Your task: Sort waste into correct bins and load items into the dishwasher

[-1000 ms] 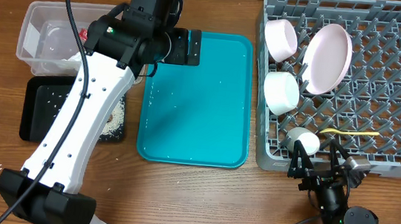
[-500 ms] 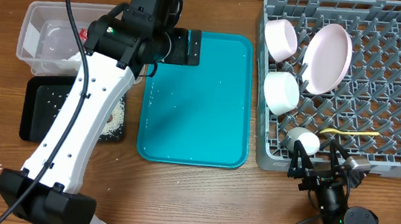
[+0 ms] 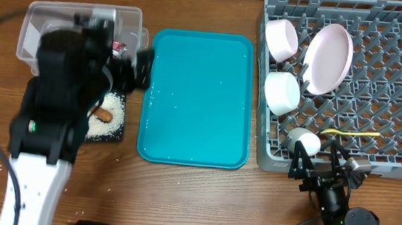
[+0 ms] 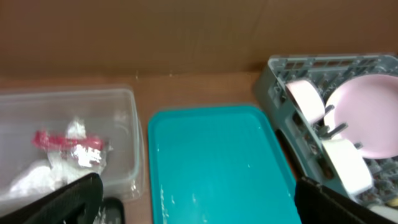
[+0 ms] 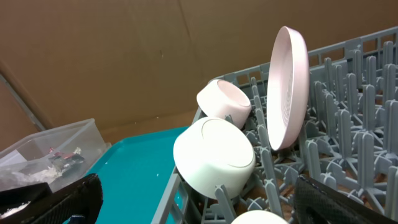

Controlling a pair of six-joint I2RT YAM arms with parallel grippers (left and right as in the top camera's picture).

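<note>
My left gripper (image 3: pixel 139 69) is open and empty above the gap between the clear tub (image 3: pixel 39 17) and the teal tray (image 3: pixel 197 97). In the left wrist view (image 4: pixel 199 202) its fingers frame the teal tray. The tub (image 4: pixel 127 118) holds a red wrapper (image 4: pixel 59 140) and white tissue (image 4: pixel 31 177). The black tray (image 3: pixel 118 135) holds loose rice (image 3: pixel 115 107) and an orange-brown stick (image 3: pixel 101 113); my arm hides most of it. The grey rack (image 3: pixel 390 95) holds a pink plate (image 3: pixel 328 58), two bowls (image 3: pixel 282 39) (image 3: pixel 282 93), a cup (image 3: pixel 303 142) and the yellow spoon (image 3: pixel 348 133). My right gripper (image 3: pixel 320 168) is open and empty at the rack's near edge.
The teal tray (image 4: pixel 211 162) lies between the bins and the rack, with only a few white specks on it. A few rice grains lie on the wood at the near left (image 3: pixel 2 169). The right wrist view shows the plate (image 5: pixel 287 87) upright to the right of the two bowls (image 5: pixel 214 155).
My left arm has pulled back from the far end of the teal tray to the left, over the tub and black tray. The rice and stick now show. The right arm has not moved.
</note>
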